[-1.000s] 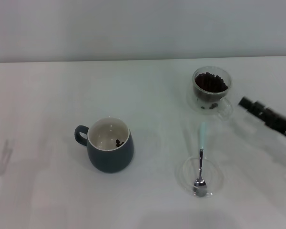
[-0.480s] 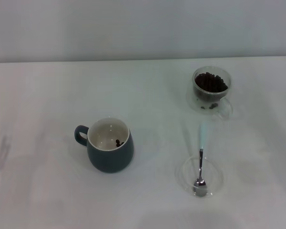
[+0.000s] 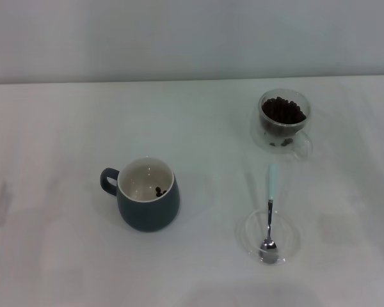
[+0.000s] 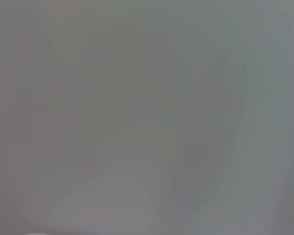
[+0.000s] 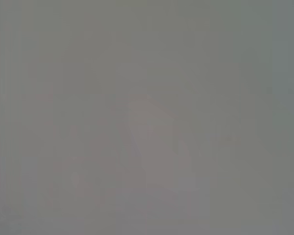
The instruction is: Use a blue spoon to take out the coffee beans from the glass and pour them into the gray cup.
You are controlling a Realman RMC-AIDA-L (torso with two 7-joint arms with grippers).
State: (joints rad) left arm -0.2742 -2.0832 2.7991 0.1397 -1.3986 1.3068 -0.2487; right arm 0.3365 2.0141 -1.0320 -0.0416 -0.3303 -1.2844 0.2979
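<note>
Neither my left gripper nor my right gripper shows in any view, so I cannot tell how their jaws stand. The blue spoon point(image 3: 269, 214) lies on the desk point(image 3: 64, 128), its metal bowl resting in a clear glass saucer point(image 3: 288, 238), its pale handle pointing toward the glass point(image 3: 283, 120) of coffee beans point(image 3: 282, 110). A few beans sit in the gray cup point(image 3: 147, 195). The spoon looks light, stiff and slippery; I judge the handle's middle the best hold.
</note>
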